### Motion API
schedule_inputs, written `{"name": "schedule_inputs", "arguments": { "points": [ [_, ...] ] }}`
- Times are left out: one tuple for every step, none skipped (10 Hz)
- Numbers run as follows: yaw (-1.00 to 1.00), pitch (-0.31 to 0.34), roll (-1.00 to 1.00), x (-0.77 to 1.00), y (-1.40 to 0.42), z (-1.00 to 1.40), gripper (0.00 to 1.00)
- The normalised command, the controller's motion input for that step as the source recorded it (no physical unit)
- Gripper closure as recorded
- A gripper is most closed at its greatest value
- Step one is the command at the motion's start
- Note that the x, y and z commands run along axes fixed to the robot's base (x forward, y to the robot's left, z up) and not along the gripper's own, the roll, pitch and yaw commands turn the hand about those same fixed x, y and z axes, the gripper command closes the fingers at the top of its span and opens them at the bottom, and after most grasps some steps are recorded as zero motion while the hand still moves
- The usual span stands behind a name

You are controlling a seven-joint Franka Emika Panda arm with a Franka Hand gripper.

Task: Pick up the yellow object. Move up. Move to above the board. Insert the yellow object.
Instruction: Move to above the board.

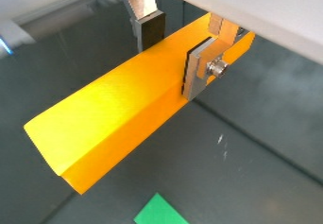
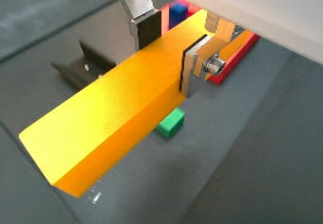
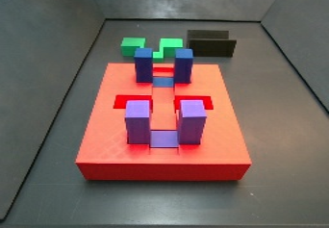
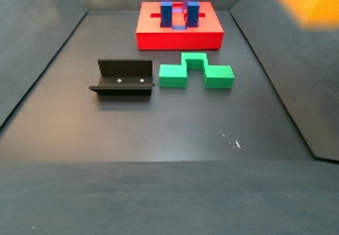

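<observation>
- Closest to the wrist cameras, the gripper is clenched on the yellow object; both wrist views show a silver finger plate pressed flat against each long side near one end of the bar.
- The bar is off the tray floor, jutting out and slightly downward from the jaws, with dark floor visible beneath it in both wrist views.
- Below the bar, a wrist view catches a green block, the fixture and, just past the fingers, an edge of the board.
- In a side view a blurred yellow-orange patch at the upper right corner is apparently the bar, high above the floor and to one side of the board.
- Judged from this, the lift is done and the carry toward the board is in hand.
- Next, the bar must travel over the red slab, line up with one of its recessed slots between the blue and purple posts, then descend.
</observation>
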Motion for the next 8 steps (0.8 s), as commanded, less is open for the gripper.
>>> {"name": "schedule_inputs", "arguments": {
  "points": [
    [0.0, 0.063, 0.0, 0.01, 0.0, 0.71, 1.0],
    [0.01, 0.053, 0.01, 0.03, 0.0, 0.35, 1.0],
    [0.0, 0.056, 0.0, 0.04, 0.01, 0.2, 1.0],
    [0.13, 0.295, 0.05, 0.62, -1.4, 0.19, 1.0],
    [0.13, 0.296, 0.07, 0.62, -1.4, 0.17, 1.0],
    [0.11, 0.314, 0.09, 0.64, -1.4, 0.18, 1.0],
    [0.04, 0.27, -0.02, 0.67, -1.4, 0.18, 1.0],
    [0.03, 0.238, -0.02, 0.68, -1.4, 0.18, 1.0]
  ]
}}
